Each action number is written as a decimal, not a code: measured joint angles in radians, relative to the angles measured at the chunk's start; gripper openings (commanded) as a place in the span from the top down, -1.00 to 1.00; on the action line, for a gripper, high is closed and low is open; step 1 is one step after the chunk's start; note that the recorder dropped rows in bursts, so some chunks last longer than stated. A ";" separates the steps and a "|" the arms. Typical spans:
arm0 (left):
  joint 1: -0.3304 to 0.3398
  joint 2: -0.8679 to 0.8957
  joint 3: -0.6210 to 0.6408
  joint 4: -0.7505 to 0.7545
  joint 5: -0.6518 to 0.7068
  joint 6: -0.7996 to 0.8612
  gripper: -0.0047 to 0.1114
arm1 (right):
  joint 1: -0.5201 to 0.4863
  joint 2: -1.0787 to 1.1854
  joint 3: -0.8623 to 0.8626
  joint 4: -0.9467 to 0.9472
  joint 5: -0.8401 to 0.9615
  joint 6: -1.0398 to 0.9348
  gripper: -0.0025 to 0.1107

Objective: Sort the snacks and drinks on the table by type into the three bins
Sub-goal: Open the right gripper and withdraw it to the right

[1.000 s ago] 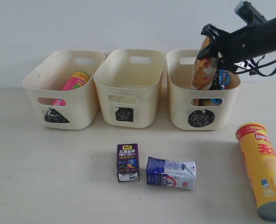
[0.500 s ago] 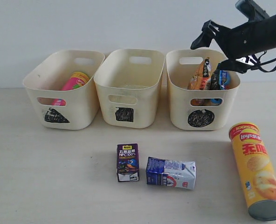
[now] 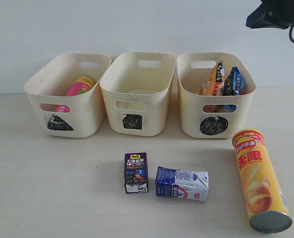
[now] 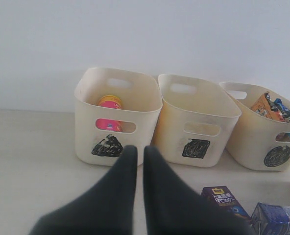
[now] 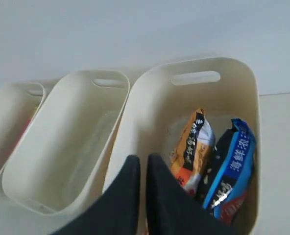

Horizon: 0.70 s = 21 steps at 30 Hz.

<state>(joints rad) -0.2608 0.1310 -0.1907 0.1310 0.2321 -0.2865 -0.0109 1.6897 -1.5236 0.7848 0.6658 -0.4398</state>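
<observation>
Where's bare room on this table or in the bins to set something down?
Widest bare table lies left of the juice box, in front of the triangle bin. The square bin looks empty. Crowded: the circle bin, holding two bags; only a narrow gap separates blue-and-white carton and yellow tube.

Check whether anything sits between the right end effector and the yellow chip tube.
Nothing visible does. The right end effector hangs shut near the circle bin; the yellow chip tube lies on bare table in front of that bin, touching nothing else.
</observation>
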 measured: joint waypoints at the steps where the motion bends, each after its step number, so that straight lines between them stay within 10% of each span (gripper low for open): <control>1: 0.000 0.000 0.000 0.000 0.000 0.000 0.84 | 0.000 -0.019 0.005 -0.029 0.015 0.008 0.96; 21: 0.000 0.000 0.000 0.000 0.000 0.000 0.84 | 0.000 -0.582 0.580 -0.181 0.088 0.074 0.96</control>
<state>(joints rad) -0.2608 0.1310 -0.1907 0.1310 0.2321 -0.2865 -0.0109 1.1072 -0.9437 0.6035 0.7535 -0.3655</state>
